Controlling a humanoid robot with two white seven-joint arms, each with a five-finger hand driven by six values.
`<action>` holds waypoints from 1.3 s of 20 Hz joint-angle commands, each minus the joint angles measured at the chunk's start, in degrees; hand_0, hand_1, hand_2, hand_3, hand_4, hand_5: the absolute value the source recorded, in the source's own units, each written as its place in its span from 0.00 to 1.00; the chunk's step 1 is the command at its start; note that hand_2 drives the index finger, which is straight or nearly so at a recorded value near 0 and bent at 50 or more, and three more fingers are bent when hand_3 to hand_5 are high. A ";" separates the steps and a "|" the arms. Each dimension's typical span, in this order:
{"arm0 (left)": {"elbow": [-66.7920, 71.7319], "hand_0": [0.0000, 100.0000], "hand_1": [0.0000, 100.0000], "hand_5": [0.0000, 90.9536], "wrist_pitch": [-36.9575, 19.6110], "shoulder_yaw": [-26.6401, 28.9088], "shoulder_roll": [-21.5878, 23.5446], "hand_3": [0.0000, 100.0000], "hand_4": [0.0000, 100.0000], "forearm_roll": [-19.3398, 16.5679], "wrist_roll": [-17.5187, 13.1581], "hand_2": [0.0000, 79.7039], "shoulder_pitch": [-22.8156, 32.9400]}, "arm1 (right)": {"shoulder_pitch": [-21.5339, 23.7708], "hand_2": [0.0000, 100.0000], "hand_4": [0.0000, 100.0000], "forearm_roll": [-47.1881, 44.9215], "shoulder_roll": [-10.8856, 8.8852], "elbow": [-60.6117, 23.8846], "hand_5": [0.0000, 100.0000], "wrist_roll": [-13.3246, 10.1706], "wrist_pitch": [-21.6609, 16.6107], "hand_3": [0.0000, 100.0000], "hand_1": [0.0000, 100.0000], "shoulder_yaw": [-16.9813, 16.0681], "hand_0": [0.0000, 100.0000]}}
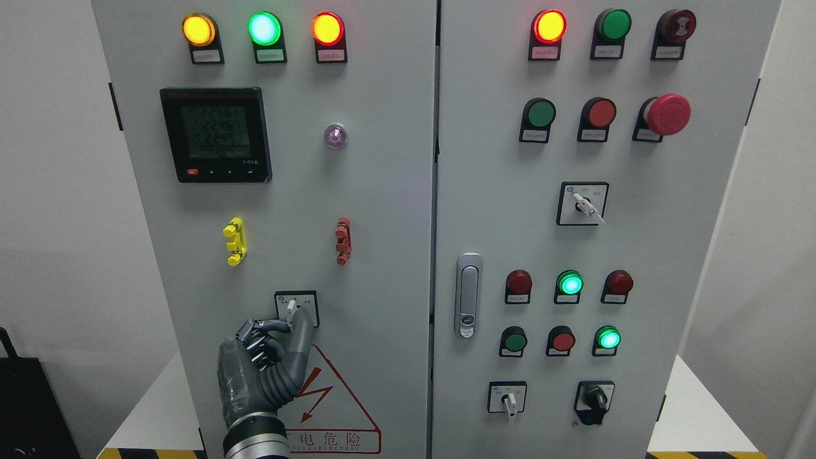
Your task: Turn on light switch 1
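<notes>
A small selector switch with a white knob sits in a black-framed plate low on the left cabinet door. My left hand comes up from the bottom edge to it. The thumb lies along the knob's right side and the curled index finger meets its lower left, so the knob's lower end is pinched between them. The knob points roughly straight up. The other fingers are folded into the palm. My right hand is out of view.
Above the switch are a yellow clip, a red clip, a digital meter and three lit lamps. The right door carries pushbuttons, a red mushroom stop button, more selector switches and a door handle. A danger triangle sits beside my wrist.
</notes>
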 commanded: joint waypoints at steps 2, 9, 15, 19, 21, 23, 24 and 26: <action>0.01 0.42 0.56 0.97 0.01 -0.03 0.08 1.00 1.00 0.12 0.02 0.75 0.05 | 0.00 0.00 0.00 0.00 0.01 0.00 0.00 0.01 -0.03 0.00 0.00 0.03 0.00; 0.01 0.45 0.53 0.97 -0.08 -0.82 0.00 1.00 1.00 0.12 -0.07 0.75 0.05 | 0.00 0.00 0.00 0.00 -0.08 0.00 0.00 0.01 -0.03 0.00 0.00 -0.06 0.00; 0.10 0.48 0.51 0.97 0.01 -1.17 0.08 1.00 1.00 0.03 -0.07 0.76 0.05 | 0.00 0.00 0.00 0.00 0.01 0.00 0.00 0.01 -0.03 0.00 0.00 0.03 0.00; 0.10 0.50 0.49 0.97 -0.08 -1.26 0.08 1.00 1.00 0.03 0.02 0.76 0.14 | 0.00 0.00 0.00 0.00 0.01 0.00 0.00 0.01 -0.03 0.00 0.00 -0.06 0.00; 0.10 0.51 0.49 0.97 -0.08 -1.17 0.08 1.00 1.00 0.03 -0.07 0.76 0.14 | 0.00 0.00 0.00 0.00 0.01 0.00 0.00 0.01 -0.03 0.00 0.00 0.03 0.00; 0.10 0.52 0.48 0.97 -0.08 -1.17 0.08 1.00 1.00 0.03 -0.07 0.76 0.14 | 0.00 0.00 0.00 0.00 0.01 0.00 0.00 0.01 -0.03 0.00 0.00 -0.06 0.00; 0.10 0.52 0.48 0.97 -0.08 -1.17 0.08 1.00 1.00 0.03 -0.07 0.76 0.14 | 0.00 0.00 0.00 0.00 -0.08 0.00 0.00 0.01 -0.03 0.00 0.00 0.03 0.00; 0.10 0.53 0.47 0.97 -0.08 -1.17 0.08 1.00 1.00 0.03 -0.07 0.76 0.14 | 0.00 0.00 0.00 0.00 0.01 0.00 0.00 0.01 -0.03 0.00 0.00 0.03 0.00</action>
